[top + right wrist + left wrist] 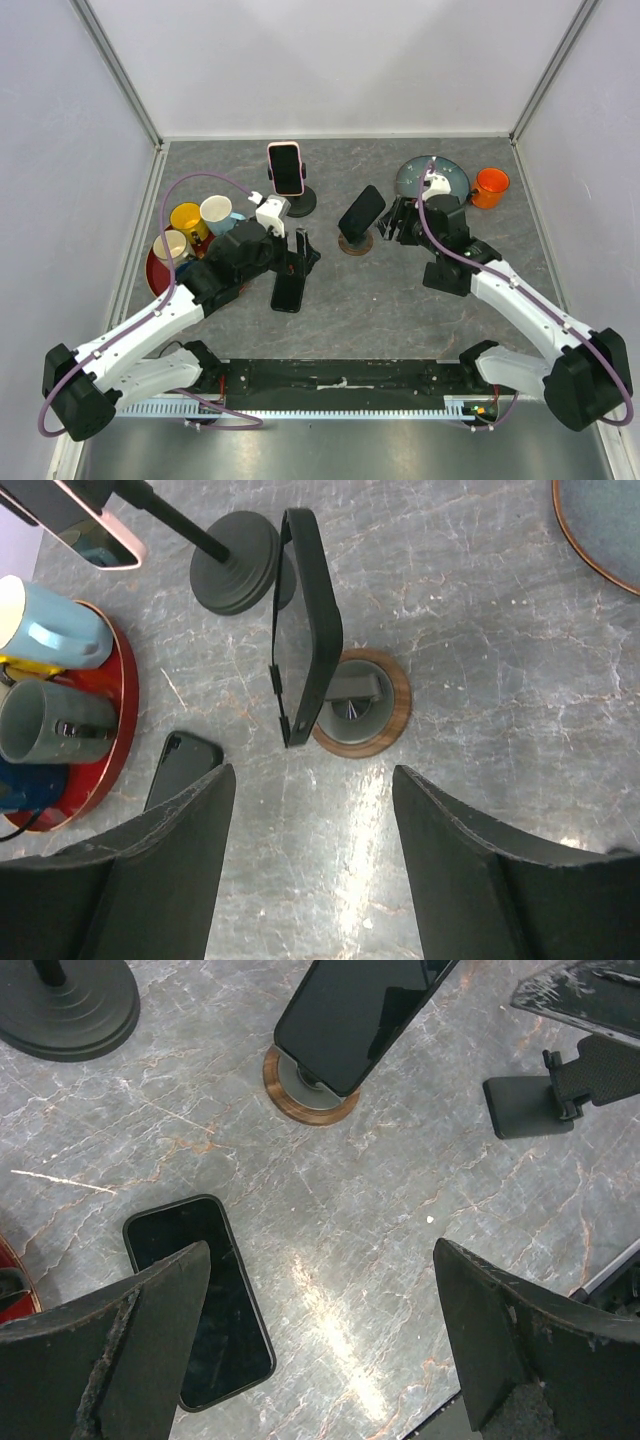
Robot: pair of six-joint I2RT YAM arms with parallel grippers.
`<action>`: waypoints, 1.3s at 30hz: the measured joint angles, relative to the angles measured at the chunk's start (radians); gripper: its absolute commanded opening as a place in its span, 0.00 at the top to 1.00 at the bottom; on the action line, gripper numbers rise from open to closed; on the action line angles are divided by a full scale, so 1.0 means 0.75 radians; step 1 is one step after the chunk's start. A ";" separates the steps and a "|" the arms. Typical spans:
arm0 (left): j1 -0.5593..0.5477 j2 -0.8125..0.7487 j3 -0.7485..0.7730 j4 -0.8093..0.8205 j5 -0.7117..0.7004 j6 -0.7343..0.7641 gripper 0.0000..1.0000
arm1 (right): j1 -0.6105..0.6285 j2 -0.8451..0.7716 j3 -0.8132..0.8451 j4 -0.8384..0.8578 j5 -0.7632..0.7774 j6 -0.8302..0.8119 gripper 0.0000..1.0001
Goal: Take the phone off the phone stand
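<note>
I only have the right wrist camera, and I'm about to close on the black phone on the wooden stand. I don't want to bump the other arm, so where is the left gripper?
Observer: The left gripper is to the left of the wooden stand, near the flat black phone, and apart from the upright black phone.
Operator: Is it holding anything?
Observer: No. Its fingers are wide open and empty.
Operator: I see a plate's edge at my top right. Is anything past it?
Observer: An orange mug stands beside the grey plate, farther right than the right gripper.
</note>
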 measured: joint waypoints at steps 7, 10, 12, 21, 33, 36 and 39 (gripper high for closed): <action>0.000 0.000 -0.001 0.021 0.023 0.013 0.00 | -0.022 0.148 0.037 0.125 -0.019 0.027 0.29; 0.000 0.000 -0.001 0.021 0.027 0.014 0.00 | -0.061 0.203 0.037 0.180 -0.063 0.052 0.32; 0.000 0.000 -0.001 0.021 0.030 0.014 0.00 | -0.109 0.236 0.037 0.216 -0.096 0.067 0.33; 0.000 0.000 -0.001 0.021 0.040 0.014 0.00 | -0.169 0.319 0.037 0.357 -0.242 0.098 0.39; 0.000 0.000 -0.001 0.021 0.075 0.014 0.00 | -0.175 0.400 0.037 0.444 -0.328 0.092 0.61; 0.000 0.000 -0.001 0.021 0.090 0.014 0.00 | -0.175 0.400 0.037 0.451 -0.339 0.081 0.75; 0.000 0.001 -0.001 0.021 0.097 0.014 0.00 | -0.175 0.399 0.037 0.454 -0.354 0.072 0.81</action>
